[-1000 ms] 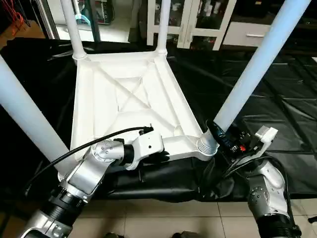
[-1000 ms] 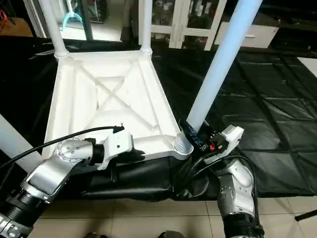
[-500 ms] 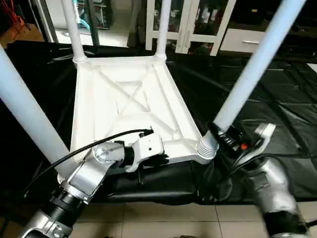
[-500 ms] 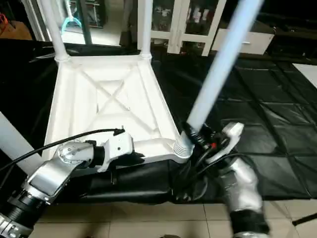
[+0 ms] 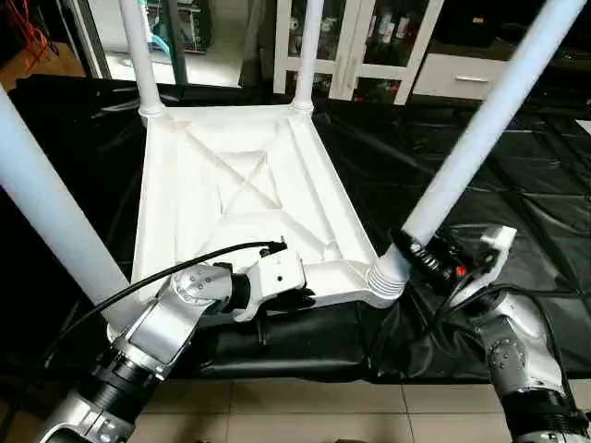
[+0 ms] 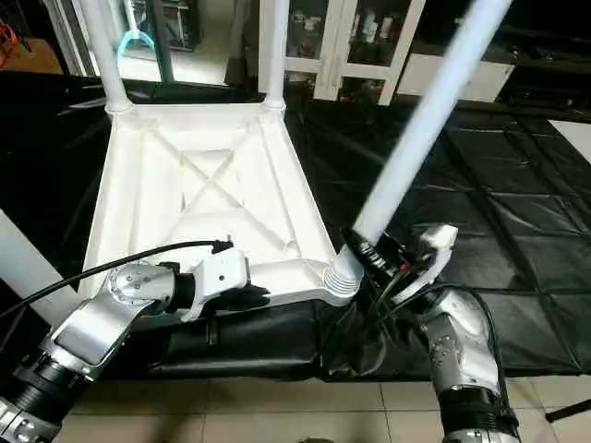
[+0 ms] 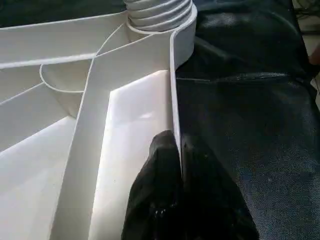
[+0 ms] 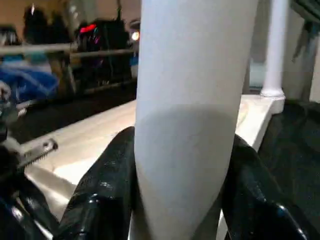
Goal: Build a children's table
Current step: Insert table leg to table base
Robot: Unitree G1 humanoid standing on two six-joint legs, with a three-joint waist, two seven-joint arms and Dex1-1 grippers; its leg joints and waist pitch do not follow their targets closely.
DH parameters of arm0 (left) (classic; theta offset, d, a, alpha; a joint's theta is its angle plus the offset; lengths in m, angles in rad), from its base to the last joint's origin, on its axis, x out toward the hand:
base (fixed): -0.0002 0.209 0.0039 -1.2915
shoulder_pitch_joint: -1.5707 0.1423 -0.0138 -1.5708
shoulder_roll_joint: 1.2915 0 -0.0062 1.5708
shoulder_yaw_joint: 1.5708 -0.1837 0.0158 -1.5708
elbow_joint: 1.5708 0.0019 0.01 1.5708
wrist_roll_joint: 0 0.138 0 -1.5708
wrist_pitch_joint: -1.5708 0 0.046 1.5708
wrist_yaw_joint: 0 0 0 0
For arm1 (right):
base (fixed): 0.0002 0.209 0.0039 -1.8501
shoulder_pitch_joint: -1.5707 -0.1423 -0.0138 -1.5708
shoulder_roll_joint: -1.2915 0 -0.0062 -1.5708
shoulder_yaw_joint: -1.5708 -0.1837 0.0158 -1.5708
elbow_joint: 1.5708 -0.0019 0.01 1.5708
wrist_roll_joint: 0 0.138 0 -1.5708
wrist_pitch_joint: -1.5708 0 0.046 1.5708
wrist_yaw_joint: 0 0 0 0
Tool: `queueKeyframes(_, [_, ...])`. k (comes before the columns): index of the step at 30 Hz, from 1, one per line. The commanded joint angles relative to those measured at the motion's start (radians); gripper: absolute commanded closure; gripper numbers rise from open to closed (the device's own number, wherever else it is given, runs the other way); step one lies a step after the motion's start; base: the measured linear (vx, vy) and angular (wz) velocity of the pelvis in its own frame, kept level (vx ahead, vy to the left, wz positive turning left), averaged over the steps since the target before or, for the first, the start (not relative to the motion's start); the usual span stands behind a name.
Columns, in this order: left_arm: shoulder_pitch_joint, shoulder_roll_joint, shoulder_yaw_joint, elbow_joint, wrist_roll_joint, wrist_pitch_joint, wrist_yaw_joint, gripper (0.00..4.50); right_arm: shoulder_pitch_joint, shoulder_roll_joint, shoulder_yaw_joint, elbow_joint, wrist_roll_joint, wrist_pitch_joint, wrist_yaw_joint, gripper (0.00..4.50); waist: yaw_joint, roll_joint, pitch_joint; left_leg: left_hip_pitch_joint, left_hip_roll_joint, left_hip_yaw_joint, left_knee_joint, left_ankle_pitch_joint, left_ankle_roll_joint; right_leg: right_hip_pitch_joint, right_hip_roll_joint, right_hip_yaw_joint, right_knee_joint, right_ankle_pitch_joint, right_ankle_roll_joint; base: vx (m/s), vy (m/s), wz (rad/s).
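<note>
Table top (image 5: 231, 198) of white plastic lay upside down on a black sheet (image 5: 517, 166) that covered the surface in front of me, its ribbed underside turned up, with diagonal ribs that crossed in the middle. Four white legs stood in the round corner sockets: two far legs (image 5: 137, 51) rose near the white cabinet (image 5: 369, 41) with glass doors, one leg (image 5: 51, 217) stood at the near corner on my left, and the near right leg (image 5: 480, 120) leaned outward from its ribbed socket (image 5: 388, 277). My left gripper (image 7: 179, 172) was clenched on the thin near rim of the top, with one black finger (image 7: 155, 190) on the inner side of the wall and the other on the outer side, not far from the near right socket. My right gripper (image 8: 182, 200) was grasping the near right leg just above its socket; its two black fingers (image 8: 102, 195) pressed the tube from both sides. My silver left forearm (image 5: 157, 332) reached in from the lower left, with a black cable (image 5: 185, 263) that curved over it. The floor (image 5: 305, 415) under the near edge of the sheet was of pale tiles.
</note>
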Motion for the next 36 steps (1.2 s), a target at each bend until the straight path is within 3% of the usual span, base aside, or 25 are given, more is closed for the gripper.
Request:
queueKeyframes(1, [-0.022,-0.011,-0.001,0.004,0.008,-0.021,0.020,4.50,0.077,-0.023,0.157,0.179,-0.217,0.023,0.008,2.66,-0.012,0.010,-0.012,0.026,0.047,-0.035,-0.091,-0.457,-0.038,-0.006,-0.049,0.034,-0.110,-0.455,-0.148,0.000,0.000,0.00])
queueKeyframes(4, [-0.023,-0.009,-0.002,0.005,0.009,-0.021,0.018,4.50,0.068,-0.030,0.171,0.191,-0.239,0.008,0.007,2.66,-0.016,0.008,-0.003,0.035,0.045,-0.041,-0.092,-0.535,-0.051,-0.016,-0.050,0.033,-0.123,-0.573,-0.117,0.000,0.000,0.00])
queueKeyframes(5, [-0.023,-0.009,-0.002,0.005,0.009,-0.021,0.018,4.50,0.068,-0.030,0.171,0.191,-0.239,0.008,0.007,2.66,-0.016,0.008,-0.006,0.038,0.046,-0.046,-0.093,-0.543,-0.052,-0.015,-0.052,0.035,-0.125,-0.599,-0.107,0.000,0.000,0.00])
queueKeyframes(10, [-0.023,-0.008,0.000,0.002,0.009,-0.019,0.018,4.50,0.043,-0.018,0.162,0.261,-0.237,-0.030,-0.001,2.66,-0.018,0.008,-0.008,0.035,0.049,-0.047,-0.100,-0.540,-0.053,-0.013,-0.048,0.033,-0.120,-0.524,-0.126,0.000,0.000,0.00])
queueKeyframes(13, [-0.021,-0.007,0.001,0.002,0.008,-0.020,0.019,4.50,0.037,-0.008,0.146,0.303,-0.226,-0.061,-0.009,2.66,-0.021,0.008,-0.007,0.036,0.049,-0.048,-0.100,-0.562,-0.057,-0.016,-0.048,0.033,-0.123,-0.536,-0.129,0.000,0.000,0.00])
queueKeyframes(15, [-0.021,-0.006,0.001,0.001,0.008,-0.020,0.019,4.50,0.038,0.007,0.113,0.324,-0.198,-0.063,-0.018,2.66,-0.022,0.010,-0.006,0.035,0.048,-0.049,-0.102,-0.571,-0.058,-0.016,-0.048,0.033,-0.124,-0.542,-0.125,0.000,0.000,0.00])
queueKeyframes(16, [-0.021,-0.006,0.001,0.001,0.008,-0.020,0.018,4.50,0.037,0.023,0.071,0.337,-0.160,-0.067,-0.027,2.66,-0.022,0.009,-0.006,0.035,0.049,-0.050,-0.103,-0.573,-0.058,-0.016,-0.049,0.034,-0.124,-0.544,-0.123,0.000,0.000,0.00])
queueKeyframes(17, [-0.021,-0.006,0.001,0.001,0.008,-0.020,0.018,4.50,0.037,0.023,0.071,0.337,-0.160,-0.067,-0.027,2.66,-0.022,0.010,-0.006,0.036,0.050,-0.050,-0.103,-0.575,-0.059,-0.017,-0.049,0.034,-0.124,-0.543,-0.124,0.000,0.000,0.00])
queueKeyframes(18, [-0.022,-0.007,0.001,0.001,0.008,-0.020,0.019,4.50,0.031,0.043,0.008,0.351,-0.103,-0.074,-0.047,2.66,-0.022,0.010,-0.006,0.037,0.050,-0.051,-0.104,-0.579,-0.059,-0.017,-0.049,0.034,-0.124,-0.543,-0.125,0.000,0.000,0.00])
queueKeyframes(20, [-0.025,-0.010,0.002,0.004,0.008,-0.023,0.022,4.50,0.024,0.058,-0.044,0.361,-0.056,-0.099,-0.067,2.66,-0.022,0.011,-0.007,0.037,0.052,-0.052,-0.106,-0.585,-0.059,-0.016,-0.050,0.034,-0.124,-0.535,-0.132,0.000,0.000,0.00])
queueKeyframes(24, [-0.030,-0.018,0.006,0.010,0.008,-0.027,0.029,4.50,0.022,0.071,-0.079,0.354,-0.012,-0.139,-0.062,2.66,-0.021,0.012,-0.008,0.033,0.052,-0.048,-0.109,-0.542,-0.054,-0.010,-0.050,0.034,-0.120,-0.475,-0.149,0.000,0.000,0.00])
queueKeyframes(25, [-0.032,-0.020,0.009,0.011,0.006,-0.026,0.030,4.50,0.030,0.072,-0.070,0.333,-0.014,-0.150,-0.048,2.66,-0.017,0.024,-0.010,0.036,0.053,-0.047,-0.108,-0.536,-0.056,-0.011,-0.051,0.035,-0.119,-0.460,-0.154,0.000,0.000,0.00])
queueKeyframes(26, [-0.033,-0.020,0.010,0.012,0.005,-0.025,0.030,4.50,0.036,0.073,-0.064,0.317,-0.014,-0.153,-0.039,2.66,-0.020,0.018,-0.009,0.032,0.052,-0.045,-0.109,-0.527,-0.054,-0.008,-0.049,0.034,-0.119,-0.443,-0.157,0.000,0.000,0.00])
queueKeyframes(31, [-0.038,-0.029,0.025,0.013,-0.017,0.003,0.025,4.50,0.020,0.072,-0.079,0.276,-0.004,-0.146,0.001,2.66,-0.015,0.019,-0.014,0.029,0.052,-0.039,-0.107,-0.478,-0.040,0.000,-0.050,0.036,-0.113,-0.394,-0.179,0.000,0.000,0.00])
queueKeyframes(34, [-0.042,-0.031,0.031,0.022,-0.019,0.005,0.024,3.92,0.017,0.067,-0.080,0.155,0.028,-0.109,-0.016,2.66,-0.013,0.023,-0.024,0.030,0.053,-0.037,-0.105,-0.439,-0.034,0.007,-0.049,0.035,-0.108,-0.352,-0.193,0.000,0.000,0.00])
queueKeyframes(36, [-0.049,-0.033,0.046,0.032,-0.024,-0.005,0.027,3.92,0.010,0.058,-0.077,0.022,0.062,-0.068,-0.052,2.66,-0.008,0.022,-0.036,0.029,0.052,-0.033,-0.100,-0.362,-0.019,0.020,-0.046,0.034,-0.097,-0.256,-0.203,0.000,0.000,0.00])
